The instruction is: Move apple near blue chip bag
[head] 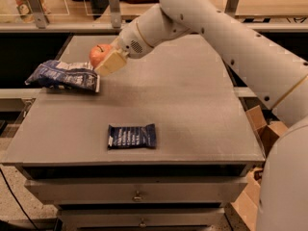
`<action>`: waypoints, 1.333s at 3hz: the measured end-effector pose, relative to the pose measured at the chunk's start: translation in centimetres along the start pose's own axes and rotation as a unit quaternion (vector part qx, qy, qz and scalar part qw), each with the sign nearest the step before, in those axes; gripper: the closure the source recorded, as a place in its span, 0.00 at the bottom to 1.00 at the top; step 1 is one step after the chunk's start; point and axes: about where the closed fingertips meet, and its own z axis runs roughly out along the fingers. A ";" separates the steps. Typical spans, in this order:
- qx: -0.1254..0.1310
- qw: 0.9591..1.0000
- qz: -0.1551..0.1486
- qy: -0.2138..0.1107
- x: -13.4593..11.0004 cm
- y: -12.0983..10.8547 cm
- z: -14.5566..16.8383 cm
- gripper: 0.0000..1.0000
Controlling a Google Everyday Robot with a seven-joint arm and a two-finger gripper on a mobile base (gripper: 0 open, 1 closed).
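Note:
My gripper [104,60] is shut on the red-orange apple [98,55] and holds it above the grey table [183,105], at the far left. The blue chip bag [65,76], wrinkly dark blue foil with white patches and a white right end, lies on the table's left edge. The apple hangs just above and beside the bag's right end. My white arm [216,28] reaches in from the lower right across the table.
A smaller flat dark navy packet [132,135] lies near the table's front edge. Cardboard boxes [262,129] stand on the floor at the right. A shelf with posts and containers [113,4] runs behind the table. Drawers [137,194] sit under the tabletop.

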 end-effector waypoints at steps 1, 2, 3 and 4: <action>-0.016 1.000 -0.001 0.001 0.3 0.6 2.3 1.00; -0.026 1.000 0.003 -0.005 1.5 1.1 4.1 1.00; -0.033 0.999 0.003 -0.012 2.6 1.4 5.1 0.82; -0.042 0.999 -0.005 -0.013 3.1 1.8 5.9 0.59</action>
